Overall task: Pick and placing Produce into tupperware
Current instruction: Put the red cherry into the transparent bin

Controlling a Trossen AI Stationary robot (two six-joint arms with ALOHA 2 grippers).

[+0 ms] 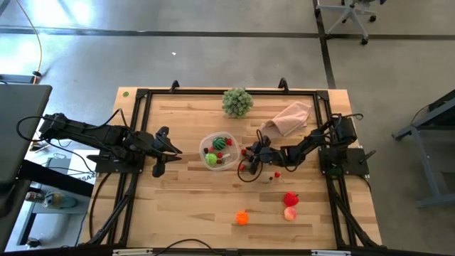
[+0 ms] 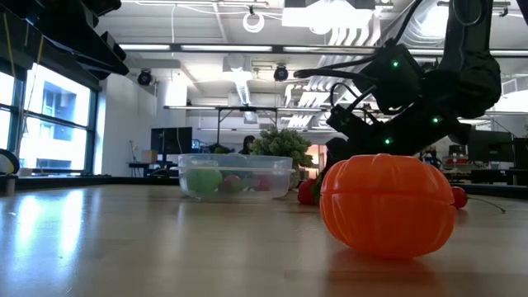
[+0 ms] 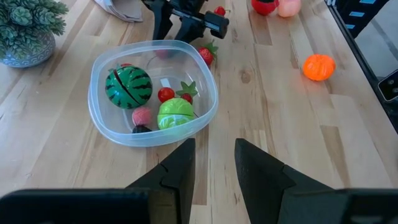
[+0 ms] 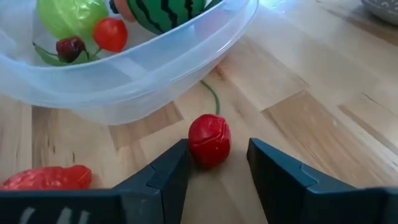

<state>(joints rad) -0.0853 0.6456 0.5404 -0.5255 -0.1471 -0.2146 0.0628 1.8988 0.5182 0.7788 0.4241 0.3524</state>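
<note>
Tupperware (image 1: 220,151): clear tub, mid-table, holding a striped dark green melon (image 3: 128,88), a light green piece (image 3: 175,114), a pink piece (image 3: 142,116) and small red berries (image 3: 166,94).

Right gripper (image 4: 217,163): low beside the tub; jaws parted, a small red berry (image 4: 209,140) sitting between the fingertips, apparently not clamped. A red strawberry (image 4: 45,178) lies close by.

Left gripper (image 3: 212,163): waiting on the tub's far side, jaws narrowly apart, holding nothing.

Loose on the table: orange pumpkin (image 1: 242,217), red piece (image 1: 291,199), pink fruit (image 1: 290,213).

No legible writing or labels.
</note>
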